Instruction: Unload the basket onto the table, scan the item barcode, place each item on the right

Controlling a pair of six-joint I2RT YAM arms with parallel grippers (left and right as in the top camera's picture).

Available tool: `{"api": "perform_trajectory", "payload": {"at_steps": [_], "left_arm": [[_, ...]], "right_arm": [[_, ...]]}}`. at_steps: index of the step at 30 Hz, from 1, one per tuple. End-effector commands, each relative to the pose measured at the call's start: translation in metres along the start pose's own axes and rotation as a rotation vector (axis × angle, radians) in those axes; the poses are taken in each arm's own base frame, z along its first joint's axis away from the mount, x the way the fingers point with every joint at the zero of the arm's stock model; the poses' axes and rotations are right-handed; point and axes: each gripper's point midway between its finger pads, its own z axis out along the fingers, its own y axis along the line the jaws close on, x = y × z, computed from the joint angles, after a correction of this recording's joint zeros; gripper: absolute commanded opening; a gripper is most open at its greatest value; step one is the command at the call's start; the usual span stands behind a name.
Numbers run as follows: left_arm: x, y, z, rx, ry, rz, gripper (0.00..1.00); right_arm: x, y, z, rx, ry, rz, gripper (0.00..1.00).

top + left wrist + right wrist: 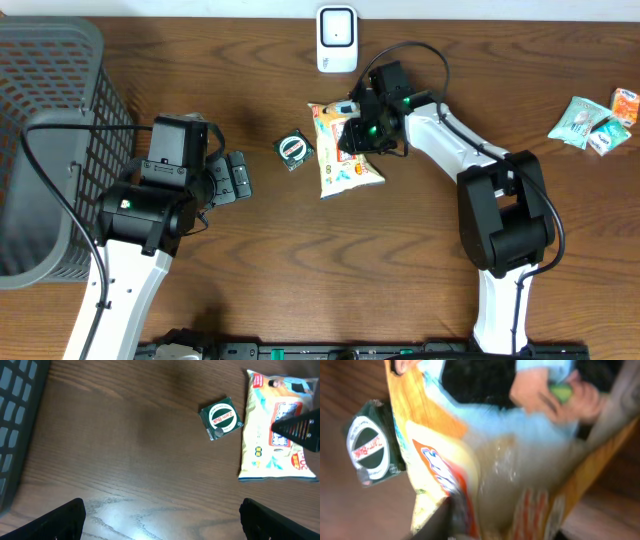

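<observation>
At table (300, 270) centre, right hand (362, 135) pinching wipes packet (345, 172), contact blurred, left hand (238, 177) open, basket (60, 60) cropped.

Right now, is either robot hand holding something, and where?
The right gripper pinches the yellow-and-blue plastic packet along its right edge, seen from overhead; the left gripper holds nothing.

Bare surface (300, 260) lies open between the left hand (236, 177) and the green tin (293, 150); the tin sits just beside the packet (340, 168), leaving only a narrow gap; the basket (50, 150) walls off the far left; the white device (337, 38) stands near the packet's top; the right arm (450, 135) slants across the surface right of the packet; open wood separates it from the sachets (595, 122).
</observation>
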Motion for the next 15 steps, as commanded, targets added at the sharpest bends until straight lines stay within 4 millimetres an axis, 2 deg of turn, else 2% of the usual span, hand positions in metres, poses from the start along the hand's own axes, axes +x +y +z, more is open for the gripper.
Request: {"api": "perform_trajectory", "payload": {"at_steps": [1, 3, 6, 10, 15], "left_arm": [[-0.003, -0.001, -0.002, 0.004, -0.007, -0.011, 0.98], [-0.003, -0.001, -0.002, 0.004, -0.006, -0.011, 0.98], [-0.003, -0.001, -0.002, 0.004, -0.006, -0.011, 0.98], [-0.003, -0.001, -0.002, 0.004, -0.006, -0.011, 0.98], [-0.003, -0.001, -0.002, 0.004, -0.007, -0.011, 0.98]], "right_arm": [[0.013, 0.0, 0.009, 0.011, 0.033, -0.005, 0.11], [0.013, -0.001, 0.006, 0.012, 0.037, 0.0, 0.01], [0.012, -0.003, -0.006, 0.017, 0.032, 0.014, 0.01], [-0.003, -0.002, -0.037, 0.013, -0.035, 0.016, 0.03], [-0.02, 0.009, -0.081, 0.015, -0.133, -0.048, 0.04]]}}
